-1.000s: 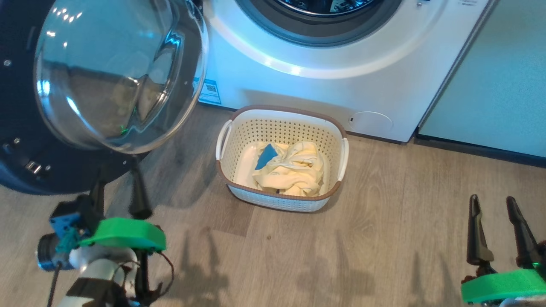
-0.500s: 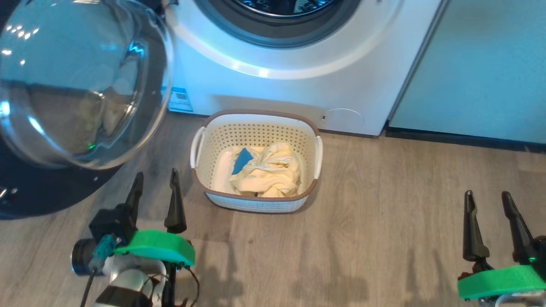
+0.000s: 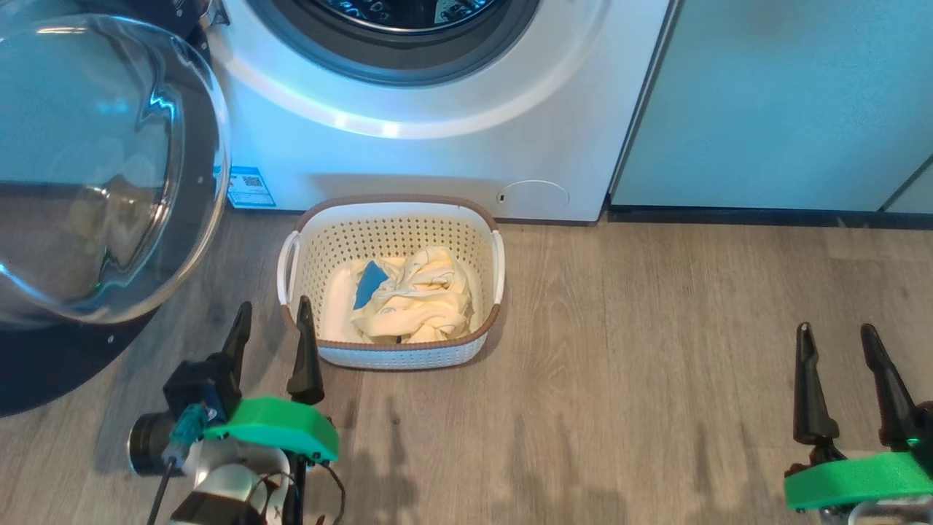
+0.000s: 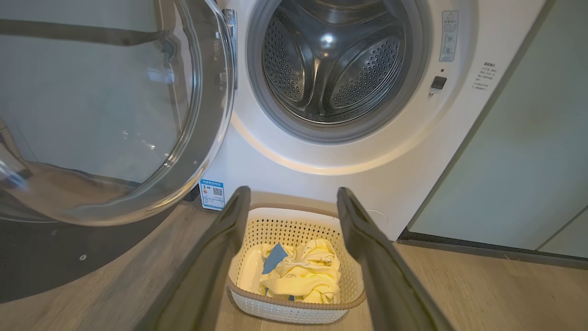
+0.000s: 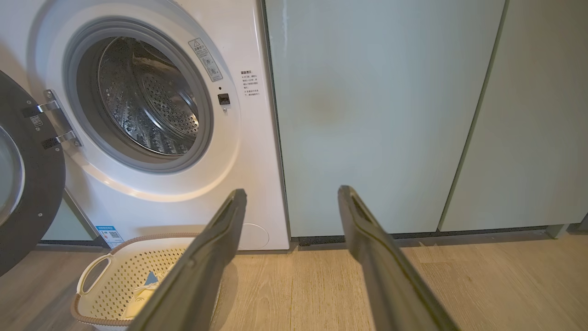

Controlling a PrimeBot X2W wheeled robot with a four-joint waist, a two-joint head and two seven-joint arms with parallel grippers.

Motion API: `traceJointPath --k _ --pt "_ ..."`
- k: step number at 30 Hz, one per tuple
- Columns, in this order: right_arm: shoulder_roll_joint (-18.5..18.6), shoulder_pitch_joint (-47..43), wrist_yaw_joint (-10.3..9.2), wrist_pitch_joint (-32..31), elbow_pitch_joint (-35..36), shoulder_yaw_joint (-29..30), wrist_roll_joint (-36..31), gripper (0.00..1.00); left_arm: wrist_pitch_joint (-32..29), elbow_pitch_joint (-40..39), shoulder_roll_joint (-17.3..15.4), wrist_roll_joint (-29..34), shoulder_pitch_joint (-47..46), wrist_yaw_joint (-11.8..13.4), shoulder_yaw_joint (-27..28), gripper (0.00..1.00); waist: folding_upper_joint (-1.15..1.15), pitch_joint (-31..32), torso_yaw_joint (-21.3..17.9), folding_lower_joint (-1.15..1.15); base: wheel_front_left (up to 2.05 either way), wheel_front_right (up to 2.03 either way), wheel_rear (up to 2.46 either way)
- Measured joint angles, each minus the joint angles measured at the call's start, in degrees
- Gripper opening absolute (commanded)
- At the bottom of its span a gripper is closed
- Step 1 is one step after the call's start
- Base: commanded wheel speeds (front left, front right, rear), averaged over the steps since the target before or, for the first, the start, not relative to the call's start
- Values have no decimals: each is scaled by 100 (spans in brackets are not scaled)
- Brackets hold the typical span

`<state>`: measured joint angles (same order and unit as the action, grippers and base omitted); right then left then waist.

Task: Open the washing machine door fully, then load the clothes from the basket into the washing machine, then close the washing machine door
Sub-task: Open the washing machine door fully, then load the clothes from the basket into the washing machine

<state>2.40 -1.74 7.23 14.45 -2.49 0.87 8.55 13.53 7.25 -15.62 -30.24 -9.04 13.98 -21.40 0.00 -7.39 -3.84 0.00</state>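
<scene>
Clothes [image 3: 412, 295], a cream-yellow bundle with a blue patch, lie in the basket [image 3: 393, 199]. It sits on the wooden floor [image 3: 619, 379] just ahead of my left gripper [image 3: 275, 302] and slightly to its right. That gripper is spread wide and grips nothing. In the head view its right fingertip shows against the basket's near left corner, though I cannot tell whether it touches. In my left wrist view the basket lies between my two fingers, beyond their tips.

Past the basket, ahead of my left gripper, stands the washing machine [image 3: 437, 157], its steel drum [image 4: 330, 59] in plain sight inside the grey gasket [image 4: 255, 69]. The washing machine door [image 3: 109, 182] stands swung out to the left of that gripper, its clear glass bowl bulging from the black rim.

My right gripper [image 3: 834, 328] hangs above the floor well to the right of the basket, fingers likewise spread, gripping nothing. Ahead of it stand pale teal cabinets [image 3: 765, 109], with the machine to their left.
</scene>
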Motion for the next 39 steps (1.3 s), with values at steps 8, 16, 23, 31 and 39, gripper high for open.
traceJointPath --k 8,16,23,31,39 --pt "0 -2 0 0 0 20 0 100 0 18 -1 0 2 0 -66 100 0 78 -95 0 0 0 0" --pt "0 -2 0 0 0 26 0 100 0 35 -3 0 5 1 -98 100 0 103 -70 0 0 0 0" --pt "0 -3 0 0 0 26 1 100 0 52 -3 0 8 1 -109 100 0 103 -57 0 0 0 0" --pt "0 -3 0 0 -14 25 1 100 5 64 -4 0 8 10 -113 100 0 105 -72 0 0 -2 1" --pt "1 -4 0 0 -14 35 2 100 -3 76 -3 0 7 10 -187 100 0 98 -88 0 57 -83 26"
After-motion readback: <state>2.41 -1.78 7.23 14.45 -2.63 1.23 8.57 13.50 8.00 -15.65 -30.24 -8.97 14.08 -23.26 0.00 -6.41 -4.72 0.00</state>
